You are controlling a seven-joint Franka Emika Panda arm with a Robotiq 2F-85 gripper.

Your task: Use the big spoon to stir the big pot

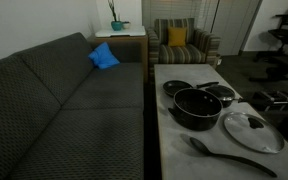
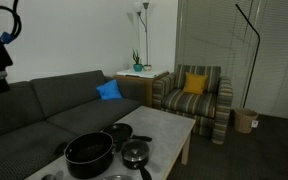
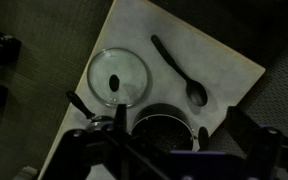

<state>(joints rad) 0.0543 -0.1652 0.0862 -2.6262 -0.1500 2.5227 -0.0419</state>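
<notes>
The gripper (image 3: 174, 142) hangs high over the coffee table (image 3: 219, 55), jaws spread wide and holding nothing. The big spoon (image 1: 229, 155) lies flat near one end edge of the tabletop, its bowl turned toward the big pot (image 1: 196, 108) but apart from it. The pot sits mid-table, with a glass lid (image 1: 252, 131) just beside it and smaller pans (image 1: 212, 91) toward the opposite end.
</notes>
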